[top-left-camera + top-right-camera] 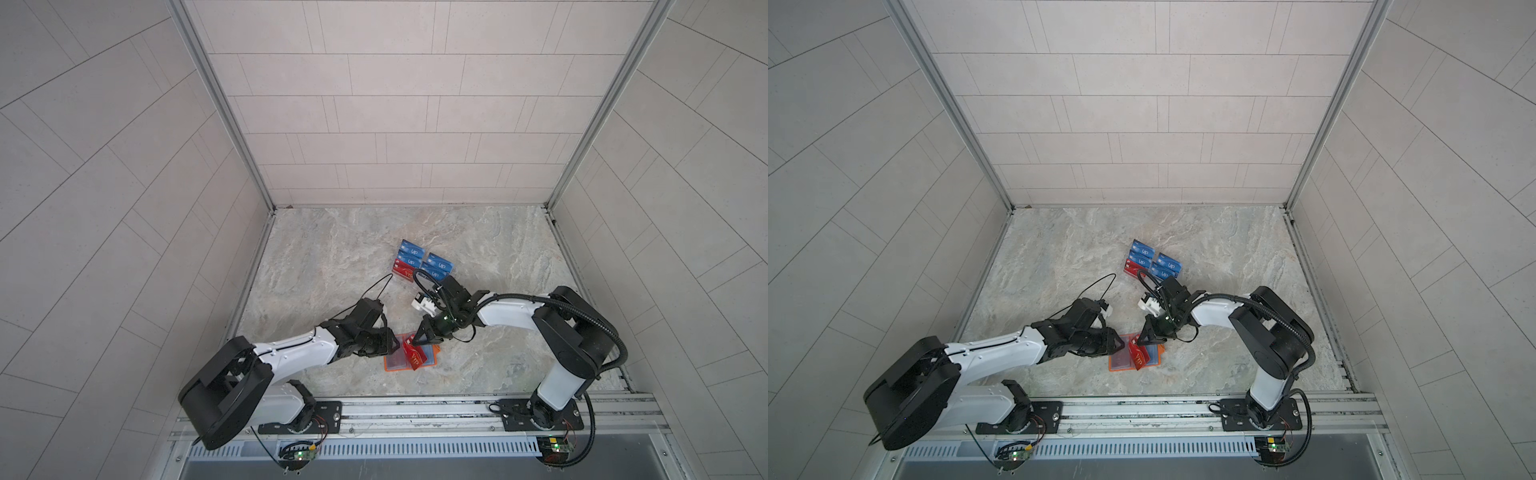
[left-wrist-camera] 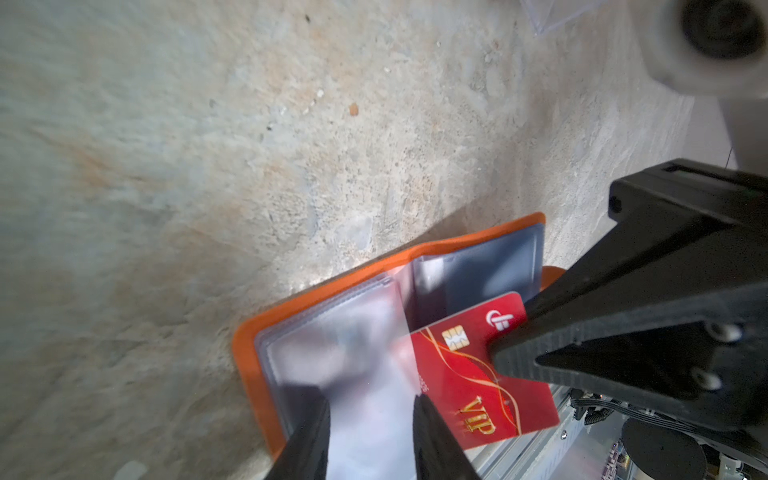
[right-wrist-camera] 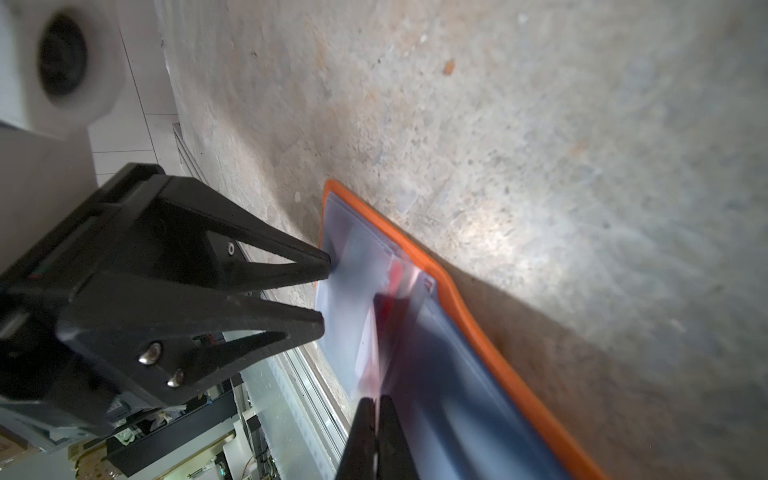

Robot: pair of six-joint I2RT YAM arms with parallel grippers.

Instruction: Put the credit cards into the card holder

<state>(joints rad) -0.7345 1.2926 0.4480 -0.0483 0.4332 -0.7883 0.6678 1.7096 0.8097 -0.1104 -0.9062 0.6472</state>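
Observation:
The orange card holder (image 1: pixel 390 365) (image 1: pixel 1115 366) lies open on the stone table near the front, its clear sleeves up (image 2: pixel 249 374) (image 3: pixel 478 324). My right gripper (image 1: pixel 409 343) (image 1: pixel 1136 343) (image 3: pixel 376 401) is shut on a red credit card (image 1: pixel 415 357) (image 1: pixel 1138 358) (image 2: pixel 469 390) with gold "VIP", held tilted over the holder's middle fold. My left gripper (image 1: pixel 397 343) (image 1: pixel 1123 344) (image 2: pixel 370 399) (image 3: pixel 324 293) is open. Its fingers stand on either side of a raised clear sleeve at the holder's left page, without pinching it. More credit cards (image 1: pixel 422 264) (image 1: pixel 1152 262), several blue and one red, stand in rows farther back.
A clear stand (image 2: pixel 548 18) carries the rows of cards behind my right wrist. An aluminium rail (image 1: pixel 415 409) runs along the table's front edge, with both arm bases on it. Tiled walls close in the left, right and back sides.

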